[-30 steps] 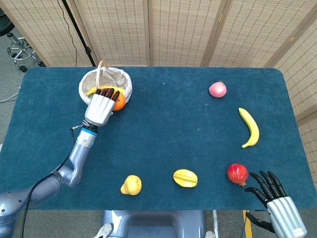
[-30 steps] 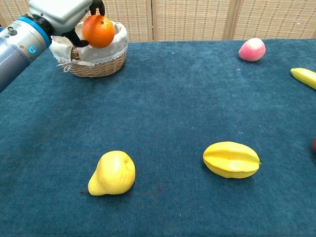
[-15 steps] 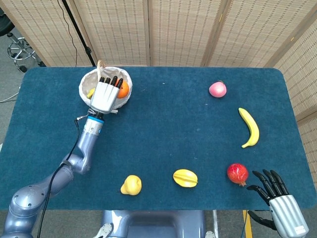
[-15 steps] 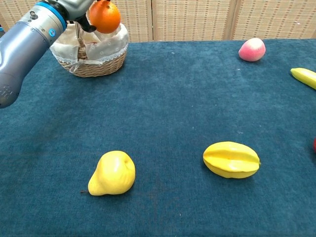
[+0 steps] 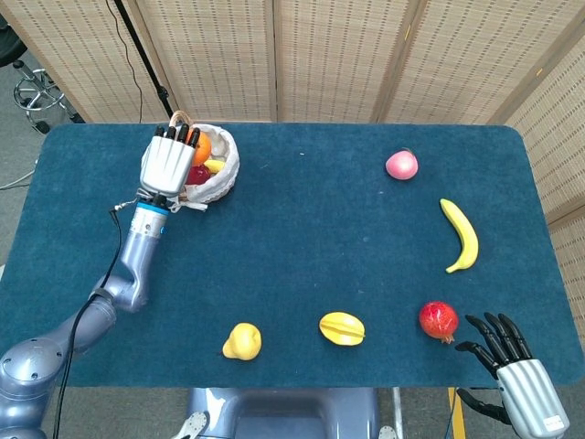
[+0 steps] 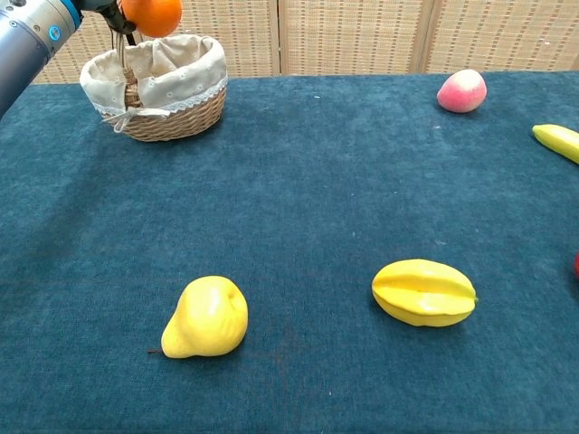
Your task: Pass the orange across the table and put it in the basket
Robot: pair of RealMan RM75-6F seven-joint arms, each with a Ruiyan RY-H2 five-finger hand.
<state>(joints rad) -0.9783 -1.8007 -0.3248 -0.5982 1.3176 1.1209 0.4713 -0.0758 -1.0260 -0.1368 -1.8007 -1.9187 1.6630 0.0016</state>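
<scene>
Since a second ago, the left hand has carried the round orange from the near rim of the basket up and leftward, so it now hangs over the basket's middle, toward the far side, and a red fruit inside the basket has come into sight.

From the head view, the silver left hand with black fingers is seen back-up, its fingers curled down around the orange and gripping it above the woven wicker basket with a white cloth liner. Its forearm runs down and left from the wrist, which carries a blue ring. A yellow fruit lies in the basket beside the red one. The right hand hovers over the table's near right corner, palm down, its black fingers spread apart and holding nothing; a small label sits on its silver back, too small to read. On the dark blue cloth-covered table lie a pink peach, a curved yellow banana, a red pomegranate, a yellow starfruit and a yellow pear.

From the chest view, the orange hangs at the top edge above the basket, clear of its liner, with dark fingertips beside it. Only the left forearm's blue-ringed end shows at the top left corner. No writing can be read.
</scene>
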